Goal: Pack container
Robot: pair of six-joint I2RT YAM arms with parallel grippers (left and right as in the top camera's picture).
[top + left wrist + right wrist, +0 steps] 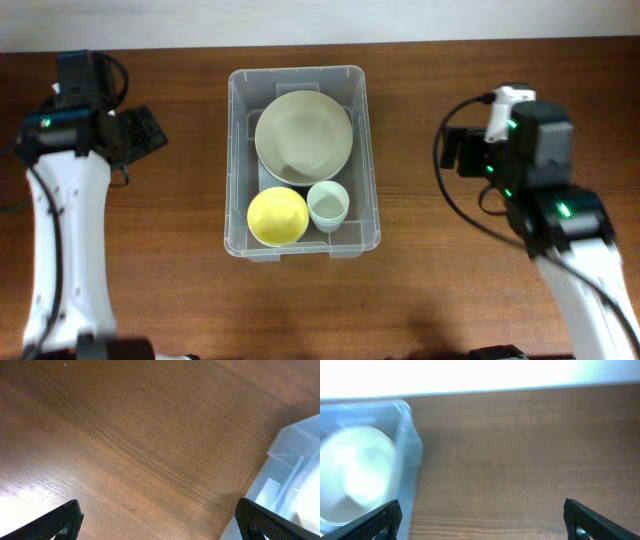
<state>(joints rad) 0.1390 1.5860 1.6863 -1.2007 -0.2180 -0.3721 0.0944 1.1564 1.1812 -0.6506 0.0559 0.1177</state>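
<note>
**Brown wood tabletop, tub loaded, both arms stood off**

Dark wood-grain table [180,260] fills the overhead view, with a pale strip of wall or floor along the far edge; the container [233,160] sits at the middle of the table, long side running away from the robot, well apart from either arm. Inside it lie a large pale bowl [303,137] at the far end, a yellow bowl [277,216] at the near left and a small pale green cup [328,205] just beside it at the near right; whether the large bowl's edge rests on the two smaller pieces cannot be told.

Left gripper [155,130] hangs over bare wood to the tub's left, its pincer released, fingers spread wide with nothing between them; right gripper [462,150] hangs to the tub's right, likewise spread and empty. No loose item shows on the table, so the packing looks done or close to it.

Risks, as a judgement: the left wrist view shows a corner of the tub close to one finger, so an inward swing with the fingers spread this wide could clip the wall and slide the light tub; a knock of that kind might shift the large bowl if it is perched on the others; the right arm's trailing cable could snag on a sweep toward the rim.
</note>
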